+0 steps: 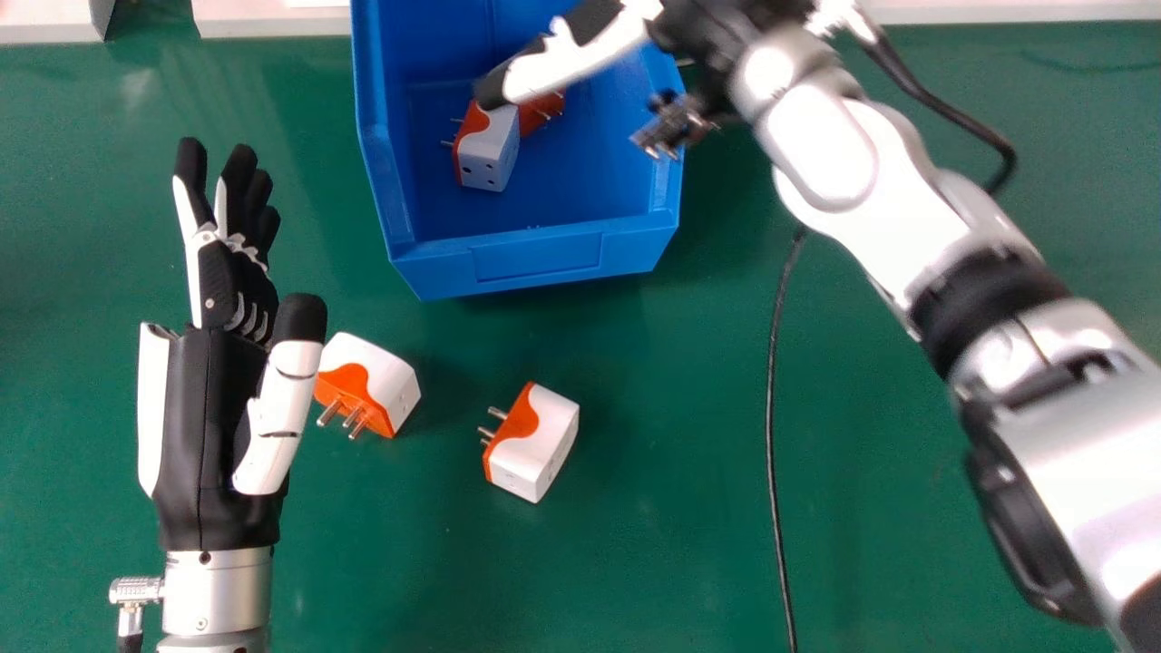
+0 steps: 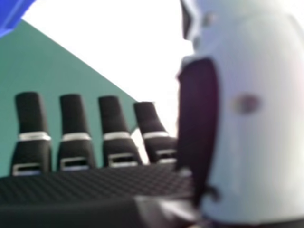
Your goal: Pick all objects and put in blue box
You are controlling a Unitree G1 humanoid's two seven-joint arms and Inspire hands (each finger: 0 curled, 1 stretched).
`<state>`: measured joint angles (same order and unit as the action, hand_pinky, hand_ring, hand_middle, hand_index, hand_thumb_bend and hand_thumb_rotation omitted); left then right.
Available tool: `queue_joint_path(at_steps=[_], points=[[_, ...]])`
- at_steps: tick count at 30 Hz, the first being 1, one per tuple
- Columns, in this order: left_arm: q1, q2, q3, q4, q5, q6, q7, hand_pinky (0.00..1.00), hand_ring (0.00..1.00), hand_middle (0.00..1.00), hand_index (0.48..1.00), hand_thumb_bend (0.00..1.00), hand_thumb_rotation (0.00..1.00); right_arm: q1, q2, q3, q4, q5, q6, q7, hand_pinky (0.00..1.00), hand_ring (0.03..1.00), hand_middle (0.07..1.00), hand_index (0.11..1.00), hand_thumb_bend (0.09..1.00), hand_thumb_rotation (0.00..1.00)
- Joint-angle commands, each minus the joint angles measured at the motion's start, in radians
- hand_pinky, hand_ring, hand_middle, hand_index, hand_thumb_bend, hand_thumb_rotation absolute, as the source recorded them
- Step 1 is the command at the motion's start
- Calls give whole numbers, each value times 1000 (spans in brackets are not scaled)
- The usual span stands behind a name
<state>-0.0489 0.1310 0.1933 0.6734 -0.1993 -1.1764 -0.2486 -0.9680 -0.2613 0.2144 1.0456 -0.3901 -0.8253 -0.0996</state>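
Observation:
In the head view, my left hand point(image 1: 238, 286) is open at the left, its thumb beside a white-and-orange plug adapter point(image 1: 385, 376) on the table. A second adapter point(image 1: 540, 444) lies nearer the middle. Inside the blue box point(image 1: 540, 258) rests another adapter point(image 1: 490, 154), with an orange one point(image 1: 542, 109) partly hidden behind it. My right hand point(image 1: 726, 54) is over the box's right side, one black-tipped digit reaching above the adapters. In the right hand view, my right hand point(image 2: 114, 128) has straight fingers and nothing visible between them and the thumb.
A black cable point(image 1: 773, 408) runs down the green table point(image 1: 653, 508) right of the adapters. At the box's right rim, a dark blurred shape with metal pins point(image 1: 671, 125) shows below my right hand; I cannot tell what it is. Pale surfaces border the table's far edge.

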Motion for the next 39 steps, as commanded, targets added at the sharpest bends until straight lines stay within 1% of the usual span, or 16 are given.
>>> queue_joint_path(at_steps=[1,3,6,8,9,11,12,15,17,20,23,26,29,32,36,39], points=[[4,2,16,-22,-9,-38,11,1000,1000,1000,999,554,799,145,-65,-45,-149,95,-97,58,603,758,810,828,952,169],[4,-5,32,-24,13,-47,34,1000,1000,1000,999,577,802,290,-108,-65,-253,156,-142,109,607,761,815,831,952,178],[6,-12,44,-23,41,-55,58,1000,1000,1000,999,603,809,416,-137,-83,-363,187,-133,152,612,766,824,836,952,183],[7,-16,50,-20,61,-57,75,1000,1000,1000,1000,642,821,500,-160,-91,-442,174,-106,172,618,779,837,844,949,188],[8,-17,50,-20,69,-57,81,1000,1000,1000,1000,656,825,535,-173,-91,-481,163,-88,184,619,784,841,847,948,190],[10,-17,49,-22,80,-56,90,1000,1000,1000,1000,668,828,592,-195,-91,-553,147,-45,212,621,788,844,850,947,192],[14,-16,48,-29,86,-52,93,1000,1000,1000,1000,685,833,626,-208,-89,-592,140,-21,230,626,795,849,855,947,197],[23,-15,46,-43,96,-42,97,1000,1000,1000,1000,695,835,686,-225,-86,-670,134,28,268,640,800,852,859,946,201],[30,-10,43,-52,97,-34,96,1000,1000,1000,1000,701,838,716,-227,-74,-699,145,39,300,657,802,853,862,945,203],[31,-6,35,-55,91,-29,93,1000,1000,1000,1000,711,840,742,-217,-61,-721,166,47,340,678,806,857,866,943,202],[28,-3,28,-48,80,-31,87,1000,1000,1000,1000,715,841,757,-202,-46,-733,170,56,371,688,807,859,868,942,202],[27,1,21,-40,67,-35,81,1000,1000,1000,1000,702,841,753,-192,-27,-724,148,56,387,684,807,860,869,943,201],[29,3,19,-42,59,-35,78,1000,1000,1000,1000,692,842,746,-186,-15,-713,128,54,392,679,804,861,870,944,201],[29,4,19,-42,56,-37,77,1000,1000,1000,1000,686,843,721,-178,9,-689,90,55,397,671,799,859,867,951,200],[26,2,17,-40,54,-35,76,1000,1000,1000,1000,676,845,688,-169,31,-656,68,59,408,665,799,862,871,951,206],[25,-1,14,-46,59,-30,78,1000,1000,1000,1000,672,845,657,-166,52,-634,38,64,413,653,797,865,874,951,207]])
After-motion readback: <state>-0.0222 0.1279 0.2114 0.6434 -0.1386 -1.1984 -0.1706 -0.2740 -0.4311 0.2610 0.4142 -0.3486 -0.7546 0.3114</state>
